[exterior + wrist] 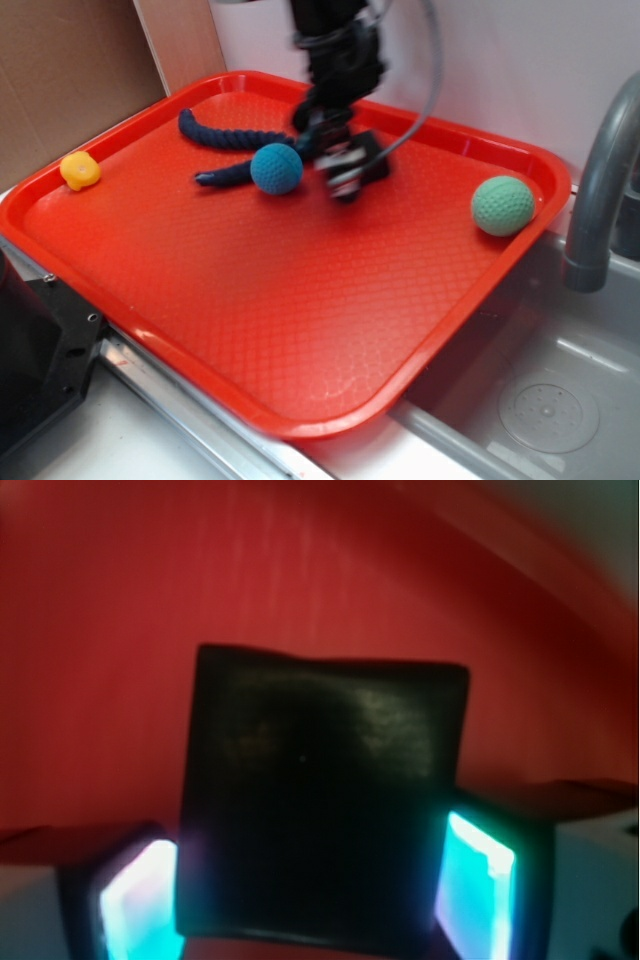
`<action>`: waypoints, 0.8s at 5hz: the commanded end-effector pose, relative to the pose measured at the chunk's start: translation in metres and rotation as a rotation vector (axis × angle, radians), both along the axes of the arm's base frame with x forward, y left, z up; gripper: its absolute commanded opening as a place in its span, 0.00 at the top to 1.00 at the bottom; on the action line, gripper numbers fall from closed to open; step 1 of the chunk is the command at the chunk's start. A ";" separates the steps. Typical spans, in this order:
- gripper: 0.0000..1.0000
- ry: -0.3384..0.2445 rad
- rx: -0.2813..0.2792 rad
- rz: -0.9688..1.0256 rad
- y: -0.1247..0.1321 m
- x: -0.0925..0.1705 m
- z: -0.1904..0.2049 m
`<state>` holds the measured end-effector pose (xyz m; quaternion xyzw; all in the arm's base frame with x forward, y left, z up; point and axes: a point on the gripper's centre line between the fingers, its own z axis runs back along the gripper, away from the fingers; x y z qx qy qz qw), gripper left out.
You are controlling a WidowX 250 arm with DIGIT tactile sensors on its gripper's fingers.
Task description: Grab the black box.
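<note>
exterior view, left to right. brown board (60, 70) stands behind the far left corner. dark bracket (40, 360) at the near left edge, below the tray's rim. red tray (300, 330) takes up most of the frame, textured floor, raised rim all round.

yellow piece (79, 170) – small, at the tray's left rim, well apart from the rest. dark blue rope (225, 138) curls across the far middle of the tray, one end near the back rim, the other pointing left beside the blue ball (276, 168). ball touches or just overlaps the rope; cannot tell which.

gripper (345, 165) comes down from the top of the frame just right of the ball, motion-blurred. black box (372, 158) sits at the jaws, on or just above the tray floor – contact with the floor unclear through the blur. grey cable (432, 70) arcs down the arm's right side.

green ball (503, 205) lies alone near the tray's right rim. grey faucet (600, 190) rises at the far right, over a steel sink (540, 400) that the tray's right corner overhangs.

wrist view: box (320, 800) fills the centre, red tray behind it. the two pads (135, 900), lit cyan, stand at its left and right sides, jaws closed in against the box, no gap visible on either side.
</note>
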<state>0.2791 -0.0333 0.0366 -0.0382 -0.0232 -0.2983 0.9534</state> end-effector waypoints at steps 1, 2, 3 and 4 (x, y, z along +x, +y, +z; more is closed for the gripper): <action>1.00 -0.261 -0.032 -0.007 -0.026 -0.038 0.115; 1.00 -0.249 -0.097 0.010 -0.022 -0.047 0.144; 1.00 -0.228 -0.111 0.069 -0.024 -0.051 0.153; 1.00 -0.153 -0.096 0.083 -0.025 -0.042 0.144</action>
